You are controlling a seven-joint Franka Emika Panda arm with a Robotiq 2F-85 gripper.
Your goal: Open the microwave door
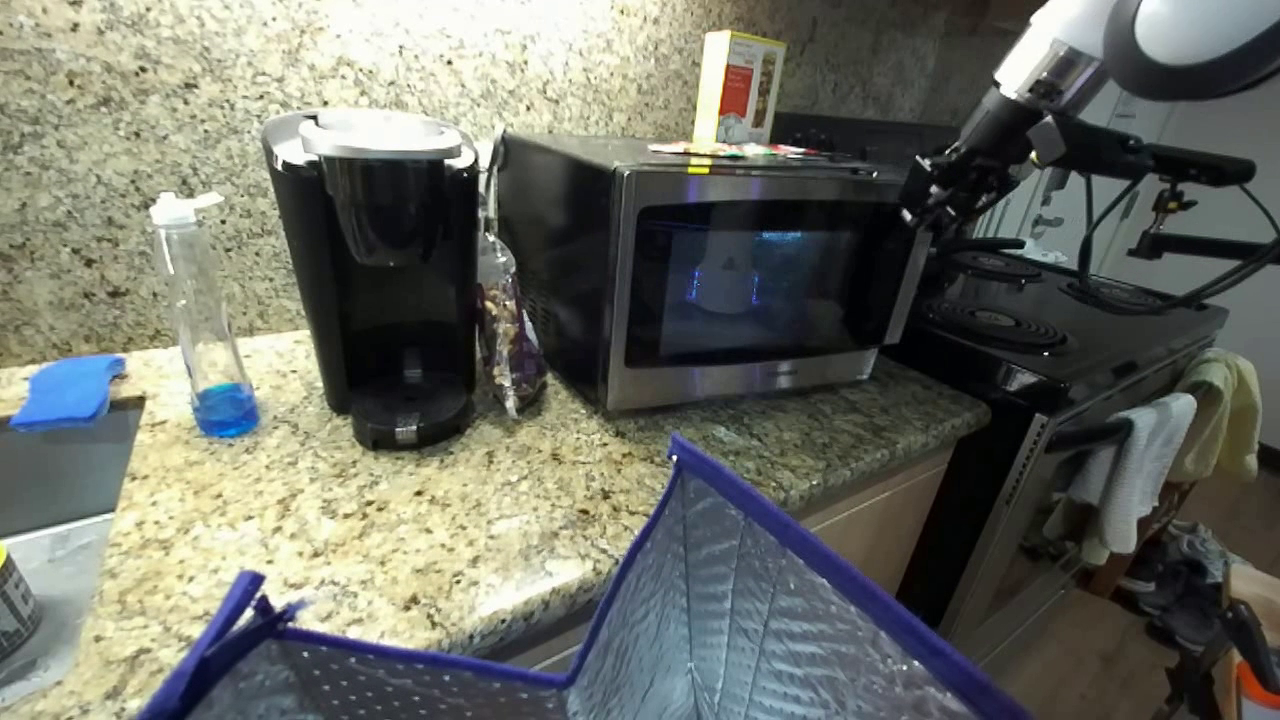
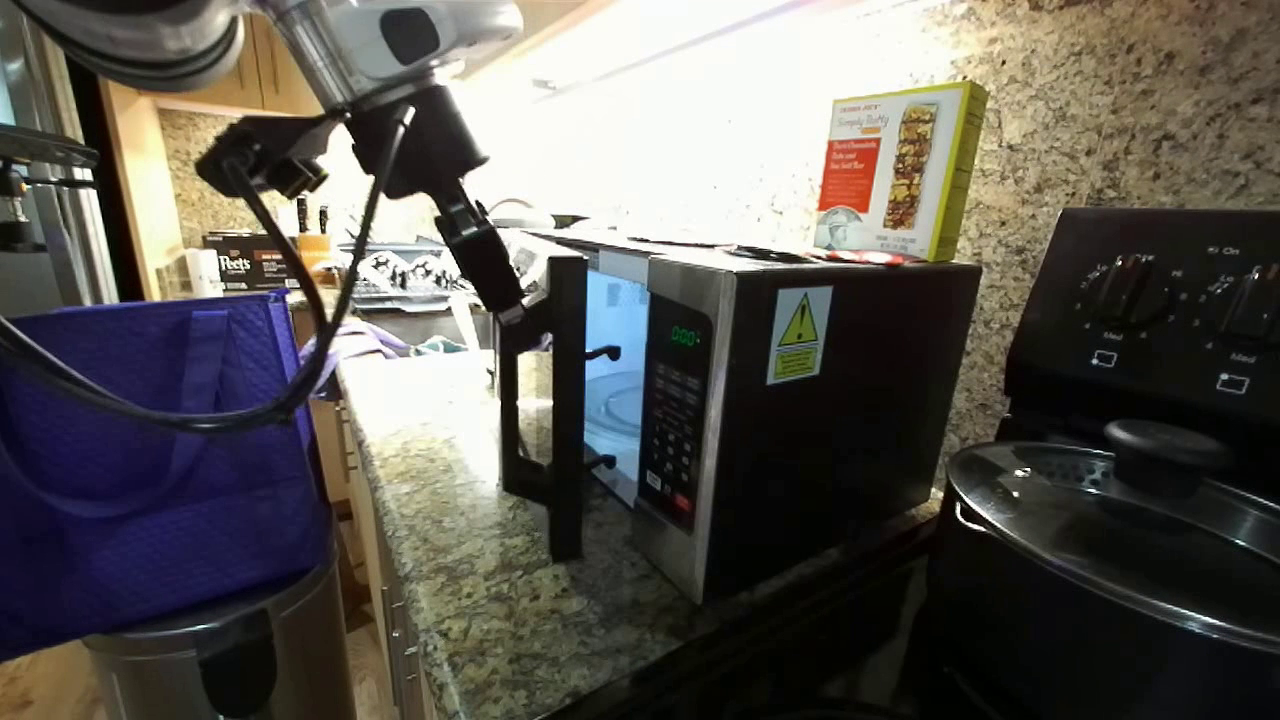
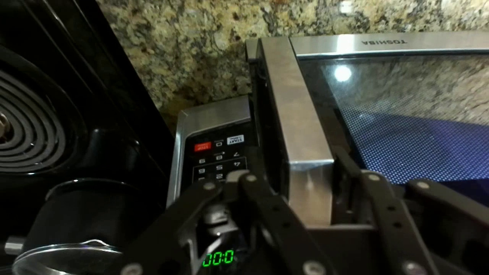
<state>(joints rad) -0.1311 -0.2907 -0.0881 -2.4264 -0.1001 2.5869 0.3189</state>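
Harsh white light from above bleaches the backsplash [image 2: 700, 160] in an exterior view; the electric stove [image 1: 1060, 370] is dim in both exterior views. In the wrist view, a round glare spots the microwave door [image 3: 405, 118], and the gripper [image 3: 300, 162] looks soft.

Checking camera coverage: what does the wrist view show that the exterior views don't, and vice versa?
Wrist view only: readable TOSHIBA lettering and a readable STOP label, both upside down.

Exterior views only: the snack-bar box atop the microwave, in both; the purple bag; the coffee maker in an exterior view.

Shared: the microwave door, its handle with the hand at it, and the granite counter.
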